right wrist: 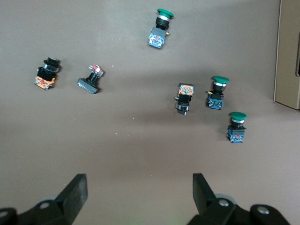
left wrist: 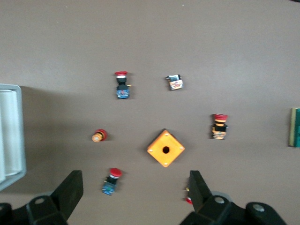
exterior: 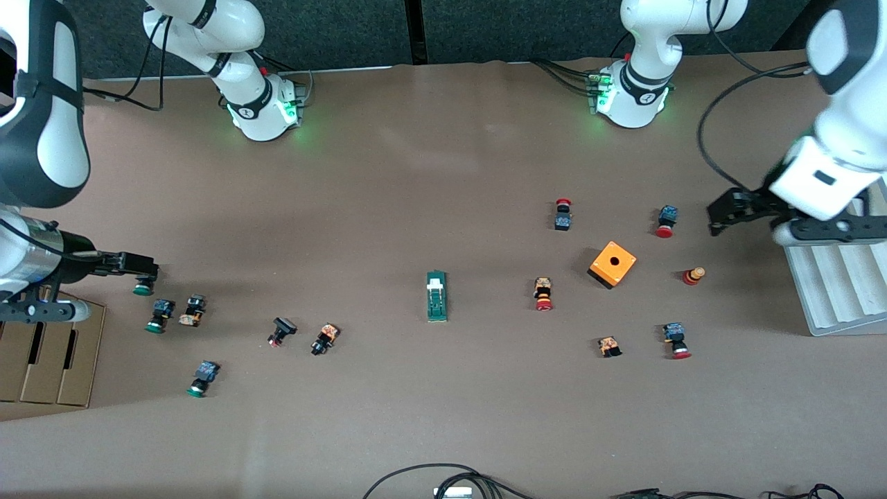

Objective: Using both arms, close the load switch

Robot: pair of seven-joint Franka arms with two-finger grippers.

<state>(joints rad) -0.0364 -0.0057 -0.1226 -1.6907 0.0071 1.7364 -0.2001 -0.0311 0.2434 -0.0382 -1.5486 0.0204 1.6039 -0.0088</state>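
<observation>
The load switch (exterior: 436,296) lies untouched mid-table, the left gripper (exterior: 715,213) and right gripper (exterior: 147,272) hanging wide open over push buttons toward either end.

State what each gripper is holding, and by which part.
Nothing is held. The left gripper hangs open near the orange box; the right gripper hangs open near green-capped buttons. The load switch lies untouched.

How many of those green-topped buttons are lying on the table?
3 green buttons, all toward the right arm's end: one farthest from the camera, one slightly nearer beside a black-capped button, one nearest the camera. None seems hidden.
</observation>
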